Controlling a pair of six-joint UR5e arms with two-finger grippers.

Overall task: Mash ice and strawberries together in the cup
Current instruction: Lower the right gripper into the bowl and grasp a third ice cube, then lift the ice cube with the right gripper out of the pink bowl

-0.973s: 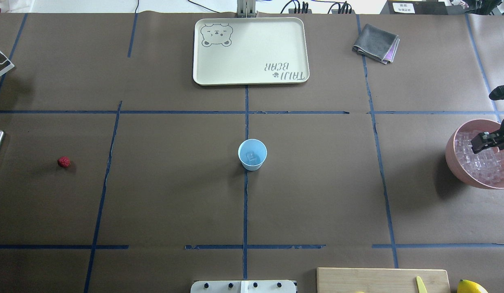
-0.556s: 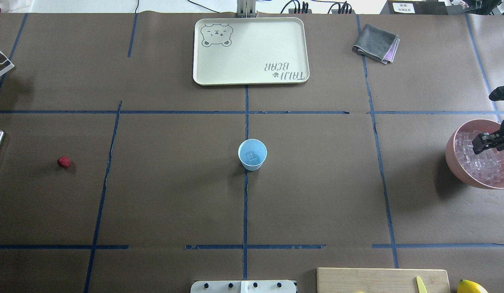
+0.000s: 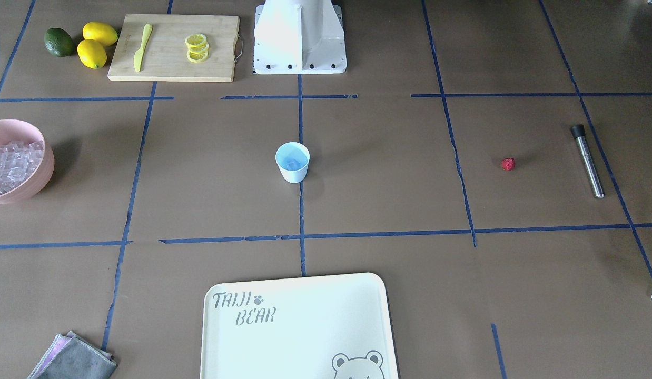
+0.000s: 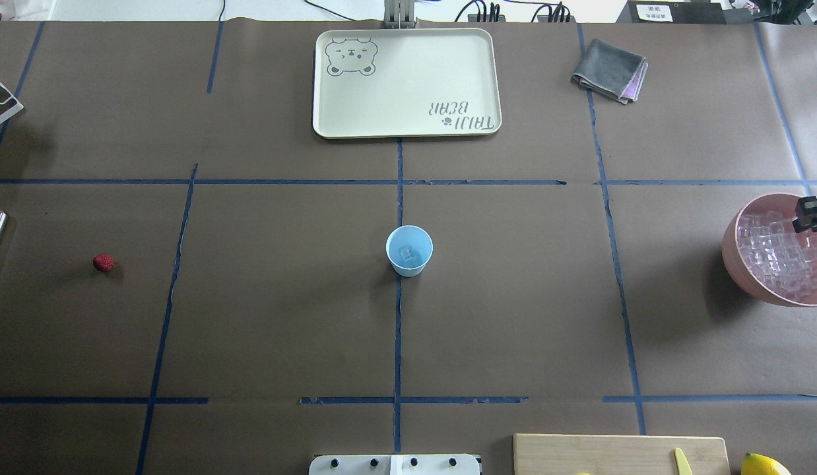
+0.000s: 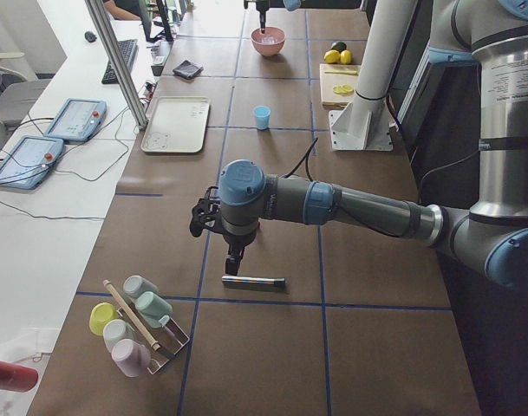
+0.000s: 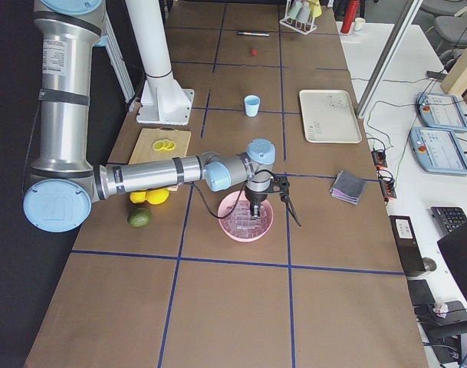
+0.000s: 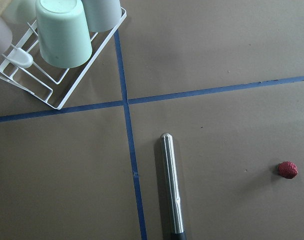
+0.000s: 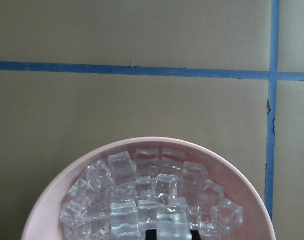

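The pale-blue cup [image 4: 409,251] stands upright at the table's middle with one ice cube in it; it also shows in the front view [image 3: 293,162]. The red strawberry [image 4: 103,262] lies alone on the table's left side, also in the left wrist view [image 7: 287,170]. The pink bowl [image 4: 732,247] at the right edge holds many ice cubes [image 8: 137,195]. My right gripper [image 8: 171,234] hangs over the bowl, shut on one ice cube [image 8: 172,220]. My left gripper [image 5: 233,258] hovers over a metal muddler [image 7: 171,185]; I cannot tell if it is open.
A cream tray [image 4: 329,128] lies at the far middle, a grey cloth [image 4: 610,69] to its right. A cutting board [image 3: 173,68] with knife and lemon slices, lemons [image 3: 97,45] and an avocado sit near the robot's base. A cup rack [image 7: 52,85] stands beyond the muddler.
My right gripper has moved from low over the ice toward the overhead view's right edge, so less of it shows. Cup and strawberry have not moved.
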